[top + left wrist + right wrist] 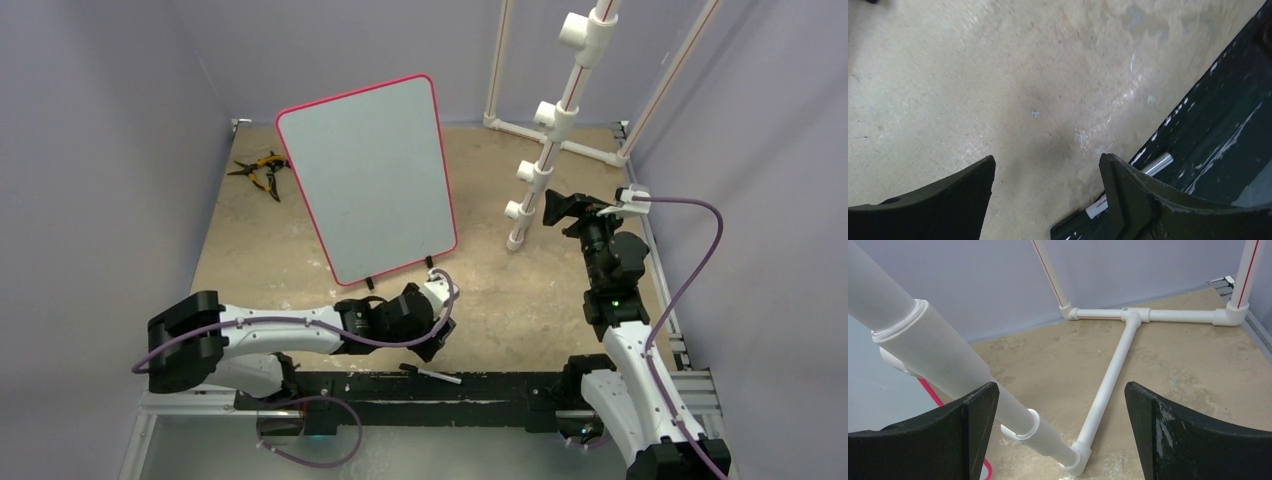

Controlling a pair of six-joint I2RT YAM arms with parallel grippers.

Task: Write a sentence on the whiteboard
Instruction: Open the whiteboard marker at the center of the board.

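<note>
Marker [432, 374] lies on base rail [510, 386], just behind left gripper [1048, 162], long axis along the rail. Jaws spread, empty. Whiteboard [370, 180] stands ahead, blank. Left arm nearer.

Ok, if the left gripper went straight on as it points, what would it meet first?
Probably the tabletop; nothing lies between the open fingers of the left gripper, and the marker sits aside.

The whiteboard [375, 180] has a pale grey-white face, thin red-pink rim and black feet, on a mottled sandy-tan table [500, 300]. The pipe frame [548, 150] is white with thin red stripes; the tool [262, 172] near the table's far left corner looks yellow and black, though small.
</note>
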